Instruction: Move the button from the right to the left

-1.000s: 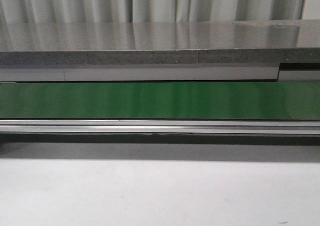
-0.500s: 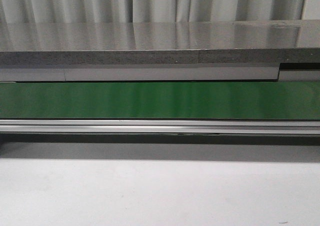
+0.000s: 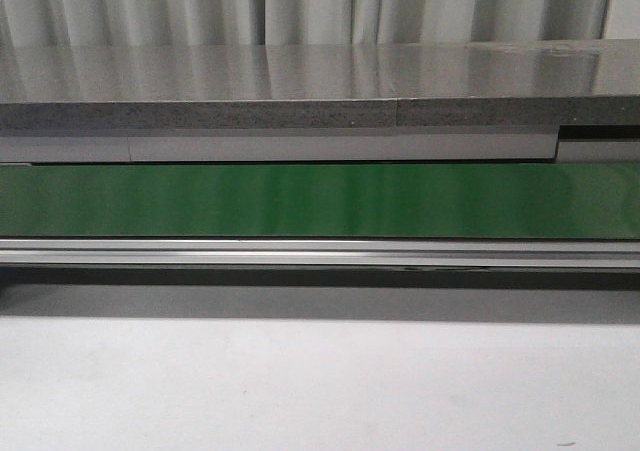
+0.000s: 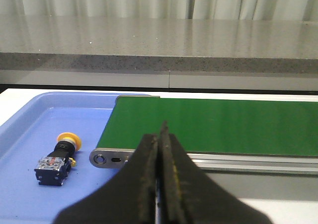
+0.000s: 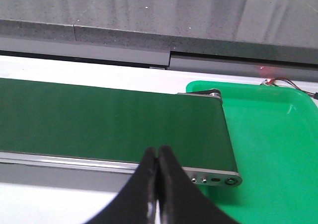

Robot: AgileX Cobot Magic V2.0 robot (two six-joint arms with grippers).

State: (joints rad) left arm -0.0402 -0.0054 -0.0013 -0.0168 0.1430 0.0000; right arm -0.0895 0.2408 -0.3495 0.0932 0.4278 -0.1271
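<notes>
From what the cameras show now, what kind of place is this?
Probably a small factory-style sorting station: a green conveyor belt runs across the table, a blue tray at one end holds the button, and a green tray sits at the other.

Front view: low and level, facing forward across the green conveyor belt (image 3: 320,201) toward a grey counter (image 3: 300,86). Left wrist view: close behind closed fingers, belt's end over a blue tray (image 4: 30,134) at lower left. Right wrist view: the opposite end over a green tray (image 5: 278,134) at right. Belt shared by all three.
</notes>
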